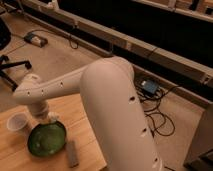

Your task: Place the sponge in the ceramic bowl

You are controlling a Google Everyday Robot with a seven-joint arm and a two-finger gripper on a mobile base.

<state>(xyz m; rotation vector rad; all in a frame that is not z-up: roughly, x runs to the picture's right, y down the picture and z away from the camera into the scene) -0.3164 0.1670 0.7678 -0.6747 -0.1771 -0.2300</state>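
The ceramic bowl, dark green, glossy and shallow, sits on the wooden table at the lower left. A flat grey rectangular piece, which looks like the sponge, lies on the table just right of the bowl. My white arm bends at an elbow at the left and comes down to the gripper, which hangs at the bowl's far rim, between the bowl and the cup. The wrist hides much of the gripper.
A small translucent white cup stands left of the bowl, close to my wrist. The table's right edge runs past the sponge. Beyond it are carpeted floor, cables with a blue box, and an office chair base.
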